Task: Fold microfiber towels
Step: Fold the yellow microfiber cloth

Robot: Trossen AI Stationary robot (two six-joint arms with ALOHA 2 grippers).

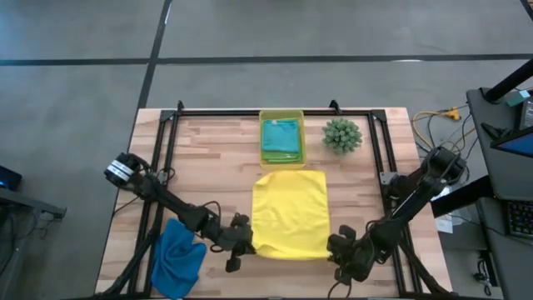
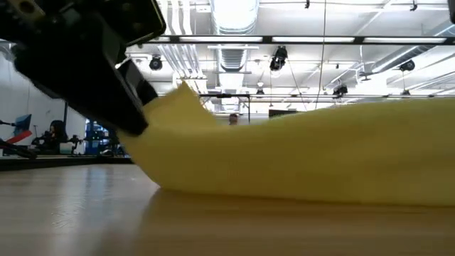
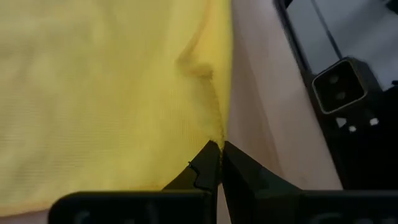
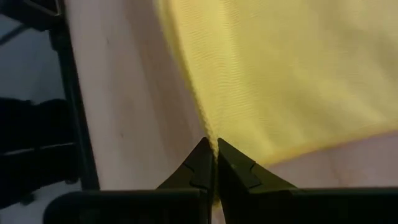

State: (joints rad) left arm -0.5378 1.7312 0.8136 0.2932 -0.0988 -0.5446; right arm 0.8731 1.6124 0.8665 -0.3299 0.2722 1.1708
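A crumpled royal blue towel (image 1: 178,258) is seen lying at the near left corner of the wooden table (image 1: 208,158), just beside the left arm. The left gripper (image 1: 243,247) is placed low at the near left corner of the yellow towel (image 1: 290,212), and in the left wrist view its fingertips (image 3: 210,163) are pressed together on the very edge of that cloth (image 3: 106,93), so the corner is pinched. In the low view the yellow towel (image 2: 298,156) is shown lifted off the tabletop at the gripped end, with the rest of it sagging down to the wood. The yellow towel is spread roughly flat across the middle of the table, its far edge close to the translucent yellow-green bin (image 1: 282,137). Inside that bin a teal towel (image 1: 281,133) is laid on top, with a lime green towel (image 1: 281,156) showing as an edge beneath it. Just beside the bin, toward the right, a small spiky green plant (image 1: 342,135) is set on the table. The right gripper (image 1: 342,252) is held at the near right corner of the yellow towel, and in the right wrist view its fingers (image 4: 205,163) are closed tight on the cloth's edge (image 4: 286,74), the corner being grasped
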